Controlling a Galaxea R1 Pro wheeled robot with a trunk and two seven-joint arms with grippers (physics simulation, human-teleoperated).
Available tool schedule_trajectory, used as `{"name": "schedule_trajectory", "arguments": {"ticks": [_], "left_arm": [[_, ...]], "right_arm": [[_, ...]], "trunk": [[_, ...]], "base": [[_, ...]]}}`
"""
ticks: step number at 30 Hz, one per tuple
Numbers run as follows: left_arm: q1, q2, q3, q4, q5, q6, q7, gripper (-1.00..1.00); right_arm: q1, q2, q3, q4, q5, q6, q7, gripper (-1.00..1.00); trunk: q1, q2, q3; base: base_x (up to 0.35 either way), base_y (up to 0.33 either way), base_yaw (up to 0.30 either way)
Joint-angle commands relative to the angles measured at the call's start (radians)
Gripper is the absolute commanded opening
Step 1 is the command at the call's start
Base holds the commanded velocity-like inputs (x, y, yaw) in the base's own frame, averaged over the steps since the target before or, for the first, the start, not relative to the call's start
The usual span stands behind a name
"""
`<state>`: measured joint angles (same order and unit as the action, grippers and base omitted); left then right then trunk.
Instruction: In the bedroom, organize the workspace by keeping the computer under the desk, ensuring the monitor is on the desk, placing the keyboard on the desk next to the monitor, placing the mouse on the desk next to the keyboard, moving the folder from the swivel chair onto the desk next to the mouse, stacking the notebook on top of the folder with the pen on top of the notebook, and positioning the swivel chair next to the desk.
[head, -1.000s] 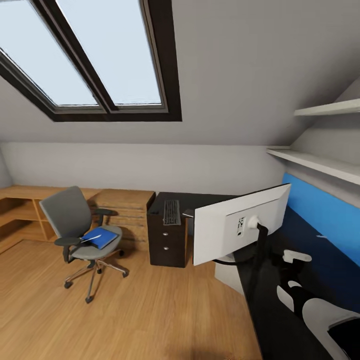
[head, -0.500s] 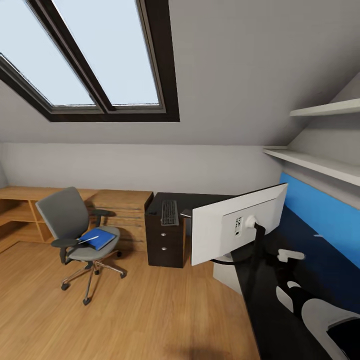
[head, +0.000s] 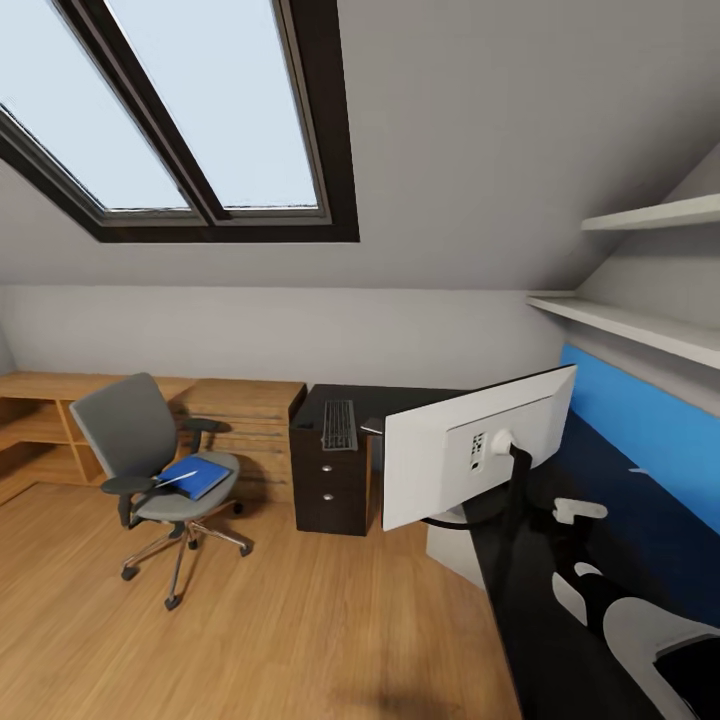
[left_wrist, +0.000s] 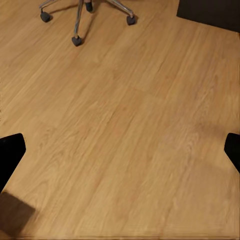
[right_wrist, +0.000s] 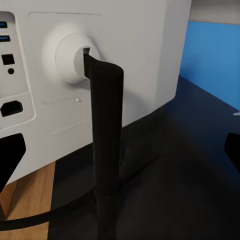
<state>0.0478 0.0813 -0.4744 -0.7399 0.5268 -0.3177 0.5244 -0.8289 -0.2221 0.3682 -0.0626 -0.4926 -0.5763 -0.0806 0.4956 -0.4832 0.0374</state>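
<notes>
Attic bedroom: sloped ceiling with skylight (head: 190, 110), wooden floor (head: 300, 640), blue wall panel (head: 650, 420) and two white shelves (head: 640, 330) at right. Desk (head: 345, 400), black, L-shaped, running from far centre toward near right. Low wooden cabinets (head: 60, 420), far left. Swivel chair (head: 150, 470), left of the desk and apart from it, the folder (head: 197, 476) lying on its seat. Monitor (head: 470, 450), on the desk, pale back showing, screen hidden. Keyboard (head: 340, 424), on the desk's far end. Left gripper (left_wrist: 120, 150) spread over bare floor; right gripper (right_wrist: 120, 150) spread behind the monitor's foot, fingertips cut off at the frame edges.
</notes>
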Motion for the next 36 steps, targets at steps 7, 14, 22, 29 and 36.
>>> {"name": "schedule_trajectory", "arguments": {"ticks": [7,14,22,29,36], "left_arm": [[0.000,0.003,-0.004,0.000,0.014,0.073,0.008,1.00],[0.000,0.003,0.010,0.002,0.016,0.081,0.008,1.00],[0.000,0.002,0.011,0.002,0.015,0.082,0.008,1.00],[0.000,0.002,0.011,0.002,0.013,0.082,0.008,1.00],[0.000,0.002,0.011,0.002,0.013,0.080,0.008,1.00]], "right_arm": [[0.000,0.000,0.008,0.000,-0.003,0.000,-0.007,1.00],[-0.001,0.001,0.009,0.002,-0.003,-0.005,-0.007,1.00],[0.000,0.001,0.009,0.004,-0.003,-0.002,-0.008,1.00],[0.000,0.003,0.009,0.004,-0.002,-0.003,-0.007,1.00],[0.000,0.005,0.010,0.004,-0.001,0.000,-0.007,1.00]], "trunk": [[0.027,-0.050,-0.022],[0.054,-0.099,-0.044],[0.085,-0.155,-0.069],[0.112,-0.204,-0.091],[0.138,-0.253,-0.113]], "base": [[0.000,0.000,0.000],[0.000,0.000,0.000],[0.000,0.000,0.000],[0.000,0.000,0.000],[0.000,0.000,0.000]]}}
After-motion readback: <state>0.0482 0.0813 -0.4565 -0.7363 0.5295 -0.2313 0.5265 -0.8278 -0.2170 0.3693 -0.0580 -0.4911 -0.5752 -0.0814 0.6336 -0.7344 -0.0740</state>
